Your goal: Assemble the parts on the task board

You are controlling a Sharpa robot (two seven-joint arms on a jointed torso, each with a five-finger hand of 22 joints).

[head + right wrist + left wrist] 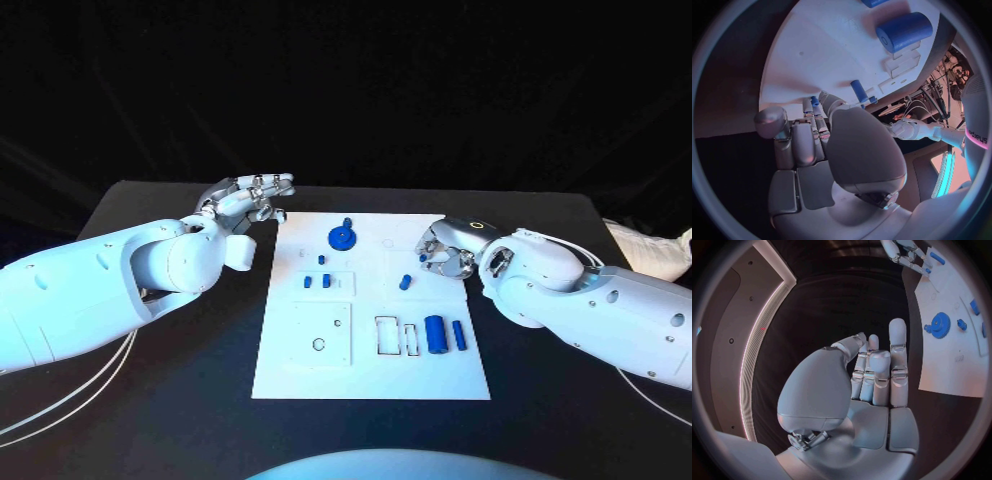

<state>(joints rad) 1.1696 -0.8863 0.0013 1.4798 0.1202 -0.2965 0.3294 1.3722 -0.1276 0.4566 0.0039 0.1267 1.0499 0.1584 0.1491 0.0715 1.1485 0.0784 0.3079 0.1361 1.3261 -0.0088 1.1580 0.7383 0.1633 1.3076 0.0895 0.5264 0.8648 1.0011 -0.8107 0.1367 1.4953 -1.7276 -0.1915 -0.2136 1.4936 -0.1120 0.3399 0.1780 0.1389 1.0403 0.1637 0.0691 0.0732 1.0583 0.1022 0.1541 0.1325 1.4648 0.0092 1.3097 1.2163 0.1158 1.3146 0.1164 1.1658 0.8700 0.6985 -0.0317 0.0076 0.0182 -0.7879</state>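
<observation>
Your right hand (450, 252) hangs over the right edge of the task board (372, 375), about level with the board's upper half. In the right wrist view its fingers (803, 142) are curled in toward the palm, and a small blue part (815, 101) shows at their tips; whether it is pinched or only lies beyond them, you cannot tell from these views. Just past the fingertips in the head view a short blue peg (405, 282) lies on the board, close to the hand.

Your left hand (248, 198) floats above the black table (173, 400) off the board's upper left corner, clear of the white edge. Its fingers (897, 347) stand upright and close together, the thumb folded alongside, and nothing is in them.

Out from the hands, the blue gear (342, 237) sits near the board's top edge, about midway between your two hands, with a small blue nub (346, 220) just above it. Two small blue pieces (317, 281) lie side by side left of centre. Toward the lower right, a thick blue cylinder (436, 333) and a thinner blue pin (459, 335) lie parallel beside a rectangular recess (389, 335).

The lower left quarter of the board is bare white save for two round holes. Dark table runs wide on both sides of the board and along its near edge.
</observation>
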